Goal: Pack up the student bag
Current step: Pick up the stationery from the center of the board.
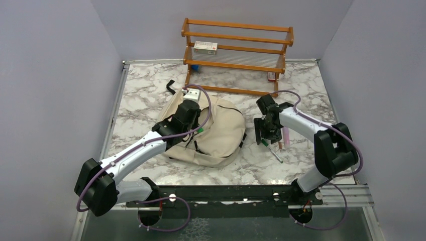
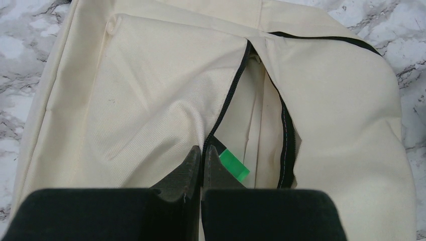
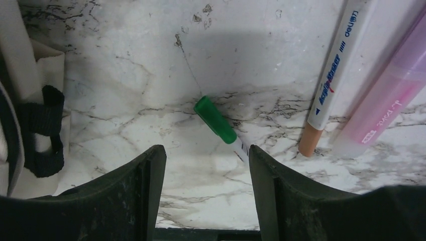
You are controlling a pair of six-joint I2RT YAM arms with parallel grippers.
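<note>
The student bag (image 1: 221,131) lies flat in the middle of the marble table, cream canvas with black zippers. My left gripper (image 2: 202,151) is shut on the black zipper edge (image 2: 228,98) of its opening, holding the flap up. A green item (image 2: 234,165) shows inside the opening. Right of the bag, my right gripper (image 3: 206,153) hangs open just above the table. A green-capped pen (image 3: 215,120) lies beyond its fingertips, its white barrel running toward the right finger (image 3: 266,170). Nothing sits between those fingers. In the top view the right gripper (image 1: 266,136) is close to the bag's right side.
A white marker with an orange end (image 3: 329,80) and a pink highlighter (image 3: 389,103) lie side by side right of the pen. A black bag strap (image 3: 42,130) is at the left. A wooden shelf rack (image 1: 236,50) with a small box (image 1: 205,47) stands at the back.
</note>
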